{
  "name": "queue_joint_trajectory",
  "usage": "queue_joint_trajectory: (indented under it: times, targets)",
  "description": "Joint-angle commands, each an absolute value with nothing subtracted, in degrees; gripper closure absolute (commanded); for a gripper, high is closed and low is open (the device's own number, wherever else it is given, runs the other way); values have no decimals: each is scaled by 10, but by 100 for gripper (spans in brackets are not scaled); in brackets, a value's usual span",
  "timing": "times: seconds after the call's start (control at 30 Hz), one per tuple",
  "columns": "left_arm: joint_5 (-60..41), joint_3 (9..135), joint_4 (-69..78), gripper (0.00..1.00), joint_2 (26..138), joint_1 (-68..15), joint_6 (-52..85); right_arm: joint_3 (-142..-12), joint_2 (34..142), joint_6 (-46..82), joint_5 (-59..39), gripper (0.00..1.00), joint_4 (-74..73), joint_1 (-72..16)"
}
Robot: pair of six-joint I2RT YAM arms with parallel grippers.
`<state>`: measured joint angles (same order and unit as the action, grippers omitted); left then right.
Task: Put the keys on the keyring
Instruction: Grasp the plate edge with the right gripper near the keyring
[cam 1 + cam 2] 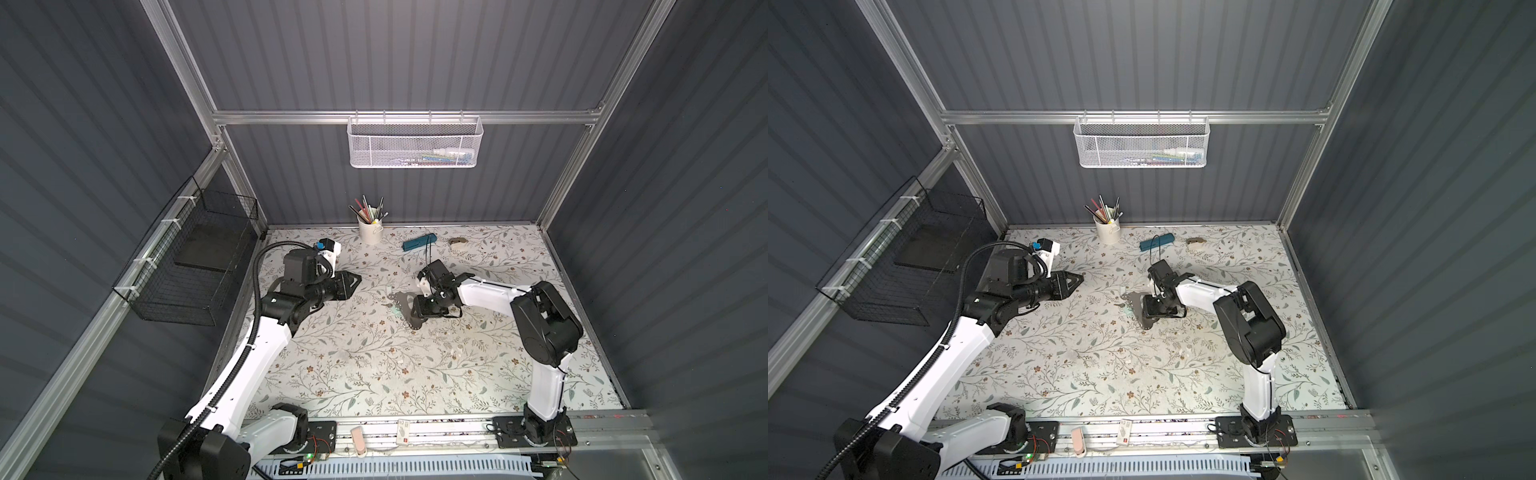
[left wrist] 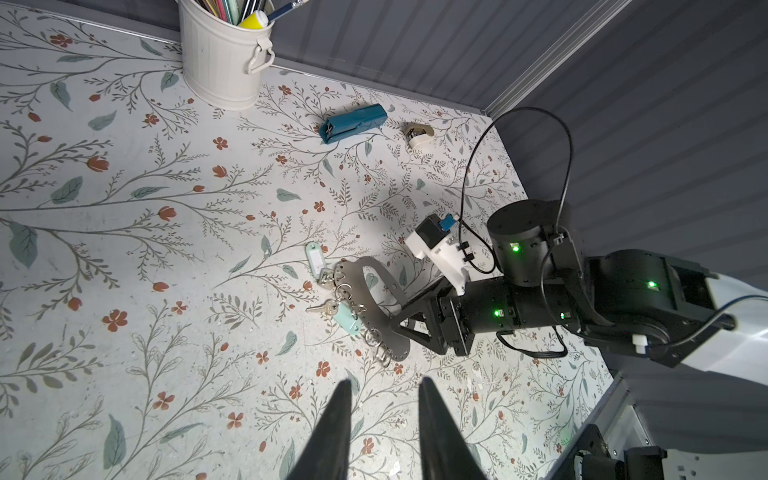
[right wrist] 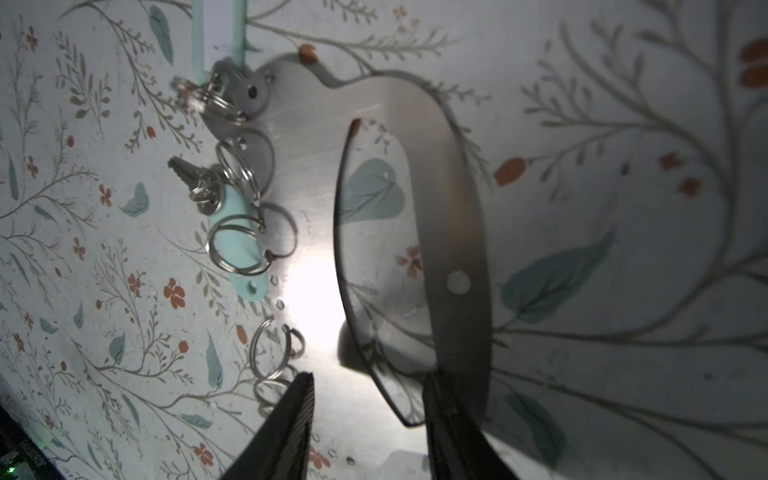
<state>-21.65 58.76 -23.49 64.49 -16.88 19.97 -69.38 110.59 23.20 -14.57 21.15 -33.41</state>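
The keyring, a flat dark-grey plate with an oval cutout and silver split rings along one edge, lies on the floral table near the middle in both top views. Two keys with mint tags lie at its ringed edge. One key is at the plate's end; the other key has its tag under two split rings. I cannot tell if either is threaded on. My right gripper hovers low over the plate, jaws apart, straddling its solid band. My left gripper is open and empty, well to the left.
A cream pen cup, a dark-teal case and a small beige object stand along the back of the table. A white mesh basket hangs on the back wall. A black wire basket hangs on the left wall.
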Motion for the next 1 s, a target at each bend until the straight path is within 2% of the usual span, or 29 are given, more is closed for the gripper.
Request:
queue_joint_trajectory:
  times: [0.0,0.3,0.53,0.83,0.97]
  targets:
    - [-228,584,-248,71,638,-169,187,-651,1102,239,-107,54,256,-321]
    - [-238,581,-240,72,646,-169,189,-600,1041,237,-116,55,261,-303]
    - [-256,574,-233,72,648,-169,189,-665,1007,193,-150,51,260,-304]
    - [-272,570,-240,72,642,-169,182,-841,1126,110,-235,56,327,-303]
    - [-268,573,-249,72,640,-169,175,-865,1163,85,-254,60,344,-303]
